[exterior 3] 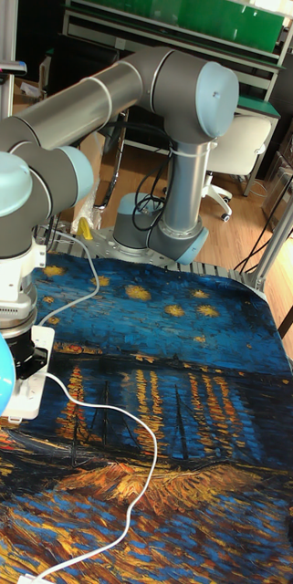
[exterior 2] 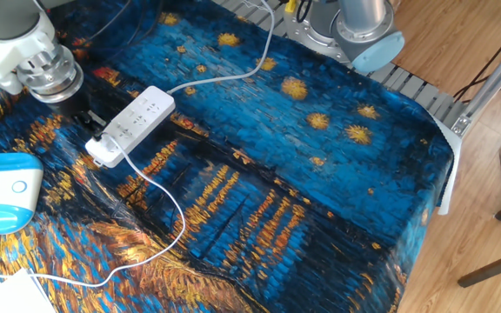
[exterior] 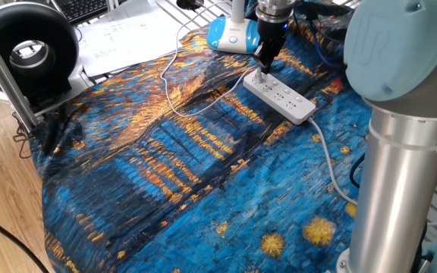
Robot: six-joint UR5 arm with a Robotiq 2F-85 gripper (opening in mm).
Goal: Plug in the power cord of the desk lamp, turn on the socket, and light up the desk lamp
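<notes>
The socket [exterior: 283, 97] [exterior 2: 142, 113] [exterior 3: 23, 401] is a long white strip lying on the blue painted cloth. My gripper [exterior: 262, 67] [exterior 2: 94, 122] [exterior 3: 23, 363] points straight down at the strip's end nearest the lamp, its dark fingers together and their tips at the strip's top. The thin white power cord [exterior: 165, 80] [exterior 2: 177, 209] [exterior 3: 146, 429] loops over the cloth from the lamp's blue-and-white base [exterior: 230, 34] [exterior 2: 3, 191] to that same end of the strip. Its plug shows just below the gripper's tips. The lamp's head is only partly in view.
The strip's thick grey cable [exterior: 328, 159] [exterior 2: 224, 78] runs off toward the arm's base [exterior 2: 355, 35]. The arm's big column [exterior: 400, 152] stands at the right. A black ring-shaped device [exterior: 29, 45], papers [exterior: 120, 38] and a metal post [exterior: 6, 68] are at the far left.
</notes>
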